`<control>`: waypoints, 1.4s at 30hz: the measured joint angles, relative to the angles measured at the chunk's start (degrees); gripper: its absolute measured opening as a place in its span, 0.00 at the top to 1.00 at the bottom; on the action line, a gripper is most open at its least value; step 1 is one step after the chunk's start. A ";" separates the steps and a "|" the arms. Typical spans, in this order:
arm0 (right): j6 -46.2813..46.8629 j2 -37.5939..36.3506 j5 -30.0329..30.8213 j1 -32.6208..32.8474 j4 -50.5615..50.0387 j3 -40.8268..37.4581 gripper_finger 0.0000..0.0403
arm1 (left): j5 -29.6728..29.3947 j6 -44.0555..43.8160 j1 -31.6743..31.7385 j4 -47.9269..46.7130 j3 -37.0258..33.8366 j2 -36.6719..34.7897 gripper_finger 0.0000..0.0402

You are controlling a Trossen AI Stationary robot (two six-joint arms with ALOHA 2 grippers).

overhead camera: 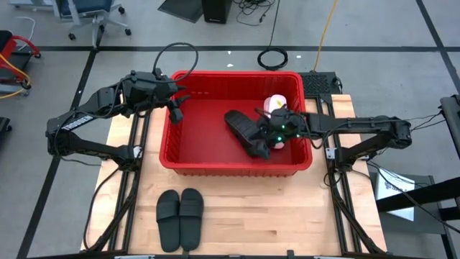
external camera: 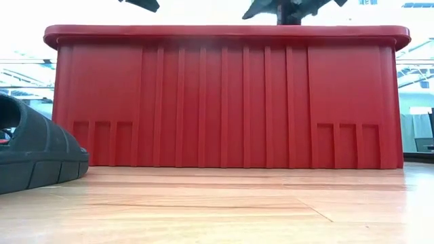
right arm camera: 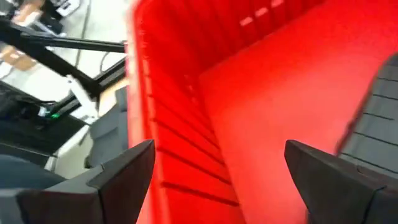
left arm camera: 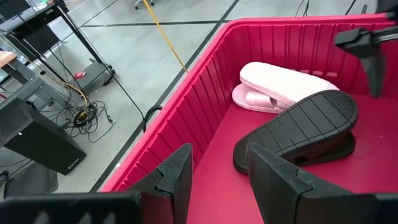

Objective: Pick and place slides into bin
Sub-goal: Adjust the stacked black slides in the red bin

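The large rectangular red plastic bin [overhead camera: 188, 155] with its thick rim and ribbed, sloping walls stands on the pale wooden surface [overhead camera: 287, 208], and everything else is placed from it. Inside the bin, towards its right half, lie two matte black slide sandals [overhead camera: 246, 131] stacked on one another; the left wrist view shows the upper one turned sole-up, its ribbed sole [left arm camera: 298, 127] facing out. Just beyond them, against the bin's far right corner, rest the two pale pink slide sandals [overhead camera: 274, 106], one on top of the other [left arm camera: 280, 87]. The right gripper [overhead camera: 264, 137] is inside the bin just above the black pair, its jaws spread wide with nothing between them; its own camera shows both dark fingers [right arm camera: 118, 171] far apart over the red floor, with the ribbed edge of a black sandal [right arm camera: 379, 130] beside one of them. The left gripper [overhead camera: 175, 108] hangs over the bin's far left corner, just inside the rim, its jaws parted by a moderate gap and holding nothing. Outside the bin, on the surface in front of its near wall and towards its left end, a second pair of matte black slide sandals [overhead camera: 180, 216] lies side by side, straps up; in the low view the toe end of one [external camera: 34, 156] shows beside the bin's near wall [external camera: 224, 102].
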 joint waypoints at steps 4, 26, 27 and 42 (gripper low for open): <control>1.01 1.53 -2.50 -4.60 0.06 -0.08 0.14 | 0.00 0.07 0.04 0.02 0.00 0.00 0.63; -13.14 32.54 -17.58 -11.28 -7.47 21.67 0.14 | -1.05 0.64 0.07 -0.10 0.00 0.00 0.63; -14.66 33.00 -16.95 -11.31 -7.67 21.92 0.14 | -1.05 0.62 0.07 -0.38 0.00 0.00 0.63; -20.68 33.46 5.77 -12.55 -16.71 22.56 0.14 | -1.05 1.73 0.07 -1.22 0.00 0.00 0.63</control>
